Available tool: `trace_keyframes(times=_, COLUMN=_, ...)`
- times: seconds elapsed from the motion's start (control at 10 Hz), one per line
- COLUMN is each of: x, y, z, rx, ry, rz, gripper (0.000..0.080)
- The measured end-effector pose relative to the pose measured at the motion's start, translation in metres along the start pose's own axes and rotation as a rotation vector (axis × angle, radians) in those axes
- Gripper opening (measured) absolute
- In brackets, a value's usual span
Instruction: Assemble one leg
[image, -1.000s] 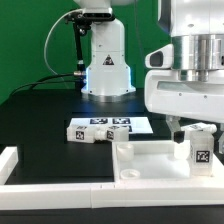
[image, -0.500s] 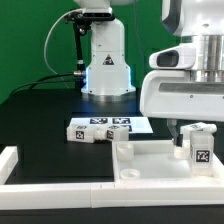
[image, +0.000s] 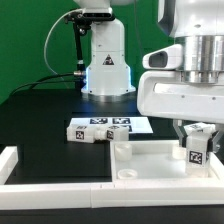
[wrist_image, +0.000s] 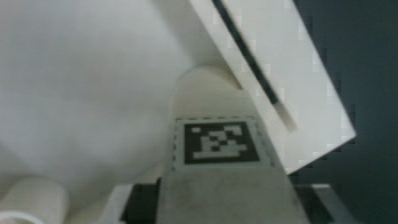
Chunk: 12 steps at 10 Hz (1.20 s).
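- The arm's white base stands upright at the far side of the table (image: 40, 115), well behind the marker board (image: 112, 125).
- The wrist, a bulky white housing, hangs low on the exterior view's right, nearer the camera than the marker board.
- The gripper (image: 196, 140) points straight down, fingers closed on the leg (image: 197, 148).
- In the wrist view the leg (wrist_image: 221, 160) fills the space between the fingers.
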<state>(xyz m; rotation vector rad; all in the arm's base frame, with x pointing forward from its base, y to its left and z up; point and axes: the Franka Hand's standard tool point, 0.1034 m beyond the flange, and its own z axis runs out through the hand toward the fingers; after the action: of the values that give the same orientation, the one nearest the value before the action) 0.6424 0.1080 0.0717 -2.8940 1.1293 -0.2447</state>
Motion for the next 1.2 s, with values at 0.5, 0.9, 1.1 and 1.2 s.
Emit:
trace_keyframes(times=0.5, x=-0.0033, y=0.0032, z=-0.0004, rx=0.02, ry=-0.043, rz=0.66, gripper=0.0285)
trace_keyframes(times=0.9, x=-0.0068, y=0.0009, z=0.0001, rx=0.027, ry=-0.072, rz=1.061, gripper=0.0288)
trace_keyframes(times=1.1, x=-0.0068, y=0.0007, z=0.0001, rx=0.026, ry=-0.073, rz=1.127, gripper=0.0288)
trace_keyframes(times=1.2, x=-0.0068, y=0.0007, z=0.0001, rx=0.026, ry=-0.073, rz=1.122, gripper=0.0288)
